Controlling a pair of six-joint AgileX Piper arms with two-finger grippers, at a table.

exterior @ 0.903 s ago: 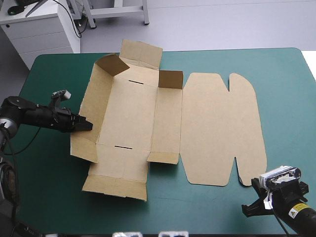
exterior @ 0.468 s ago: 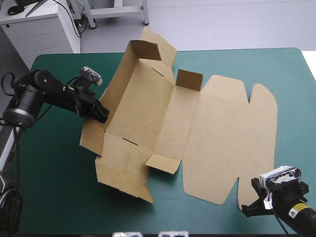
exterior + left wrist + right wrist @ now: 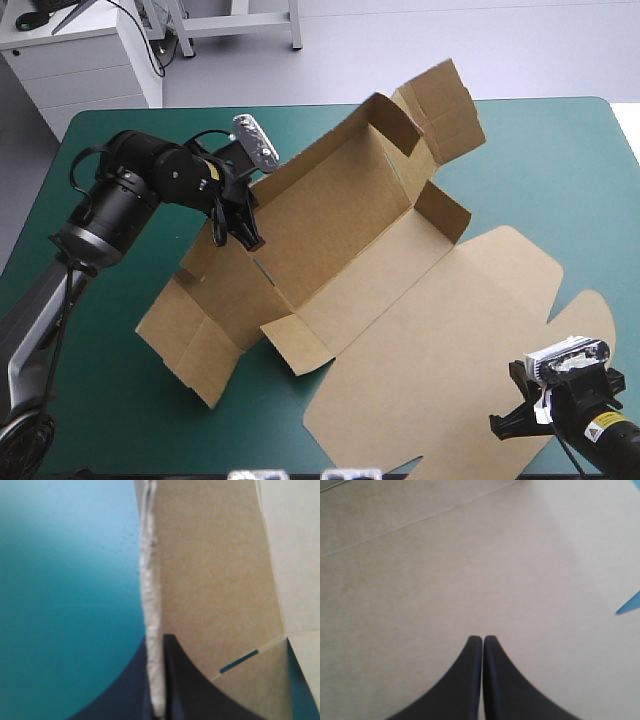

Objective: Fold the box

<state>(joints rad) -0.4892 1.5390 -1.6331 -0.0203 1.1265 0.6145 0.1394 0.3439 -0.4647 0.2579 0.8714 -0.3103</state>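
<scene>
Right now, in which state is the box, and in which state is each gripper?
box: partly folded, several walls raised, lid panel flat on the table, lying askew.
left gripper: shut on the box, clamping the edge of a raised wall.
right gripper: shut, holding nothing, brown board ahead of it.

No words or numbers can be read on the brown box [image 3: 330,235] or the teal-green cover [image 3: 120,400], and the small yellow sticker [image 3: 601,428] on the right arm [image 3: 560,405] has black print that is too tiny to make out.
</scene>
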